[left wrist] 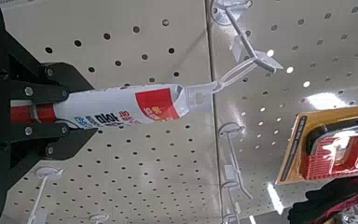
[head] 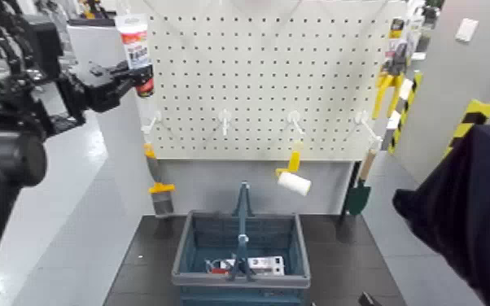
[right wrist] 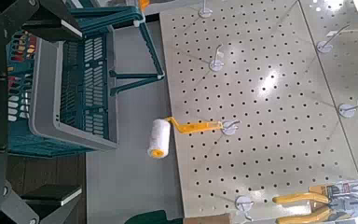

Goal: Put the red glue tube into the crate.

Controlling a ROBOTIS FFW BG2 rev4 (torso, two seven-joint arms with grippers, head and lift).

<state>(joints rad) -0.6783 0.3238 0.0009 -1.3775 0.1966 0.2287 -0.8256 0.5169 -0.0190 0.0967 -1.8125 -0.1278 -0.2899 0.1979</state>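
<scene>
The left jaws (head: 141, 75) clamp the red glue tube (left wrist: 135, 105), hanging from a hook (left wrist: 247, 47) at far left; tugging sideways could snag it. The right jaws (right wrist: 51, 112), near the crate (head: 185, 254), stand apart.

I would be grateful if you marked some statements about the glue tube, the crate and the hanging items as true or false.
1. The left tool is closed on the glue tube. True.
2. The glue tube is lying in the crate. False: it is up at the pegboard, above the level of the crate.
3. The crate's handle stands upright. True.
4. The paint roller hangs to the right of the trowel with the green blade. False: in the head view it hangs to the left of the trowel.
5. The pliers with yellow handles are inside the crate. False: they hang at the pegboard's right side.
</scene>
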